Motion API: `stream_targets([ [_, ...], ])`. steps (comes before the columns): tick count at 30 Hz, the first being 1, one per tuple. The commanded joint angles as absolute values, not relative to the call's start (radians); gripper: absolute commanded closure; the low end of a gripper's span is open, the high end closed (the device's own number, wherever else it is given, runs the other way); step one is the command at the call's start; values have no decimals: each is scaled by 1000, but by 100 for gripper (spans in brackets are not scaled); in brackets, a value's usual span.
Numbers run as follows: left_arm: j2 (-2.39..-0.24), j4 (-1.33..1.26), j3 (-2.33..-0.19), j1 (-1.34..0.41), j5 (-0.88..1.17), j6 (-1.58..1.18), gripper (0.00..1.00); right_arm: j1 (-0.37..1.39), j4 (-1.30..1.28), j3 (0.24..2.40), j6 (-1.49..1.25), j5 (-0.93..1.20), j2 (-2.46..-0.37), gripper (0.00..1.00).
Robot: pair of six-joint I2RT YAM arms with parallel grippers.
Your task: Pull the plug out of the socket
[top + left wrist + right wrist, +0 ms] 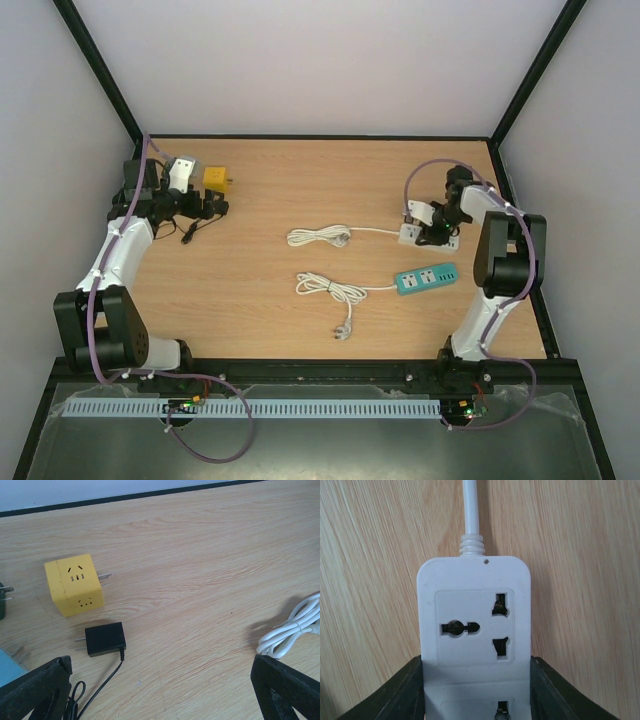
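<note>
A yellow cube socket (pixel 75 584) with bare prongs on its right side lies on the wooden table. Just in front of it, apart from it, lies a black plug (pixel 105 638) with a thin black cord. My left gripper (pixel 160 690) hangs over the table near them, open and empty. The cube (pixel 215 178) sits at the back left in the top view, beside the left gripper (pixel 200 212). At the right, my right gripper (pixel 477 695) is shut on the sides of a white power strip (pixel 474 615). The strip's visible sockets are empty.
A teal power strip (pixel 427 278) lies in front of the white strip (pixel 412 235), each trailing a coiled white cable (pixel 320 237) toward mid-table. Another dark plug (pixel 4 600) shows at the left wrist view's left edge. The enclosure walls close in on three sides.
</note>
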State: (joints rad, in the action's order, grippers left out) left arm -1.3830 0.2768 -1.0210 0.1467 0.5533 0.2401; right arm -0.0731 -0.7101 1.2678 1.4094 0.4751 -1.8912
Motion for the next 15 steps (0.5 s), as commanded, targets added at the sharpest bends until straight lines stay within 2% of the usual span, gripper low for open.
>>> stream_targets([
  [1,-1383,281,-1039,152,575,248,0,-131,-773,1220,1479,340,-1897,60],
  [6,-1390,290,-1054,152,579,245,0,-136,-798,1243,1453,437,-1840,33],
  [10,-1409,329,-1096,156,585,261,0,-136,-862,1333,1390,549,-1818,17],
  [15,-1449,391,-1198,172,578,258,0,-136,-901,1419,1305,658,-1773,5],
])
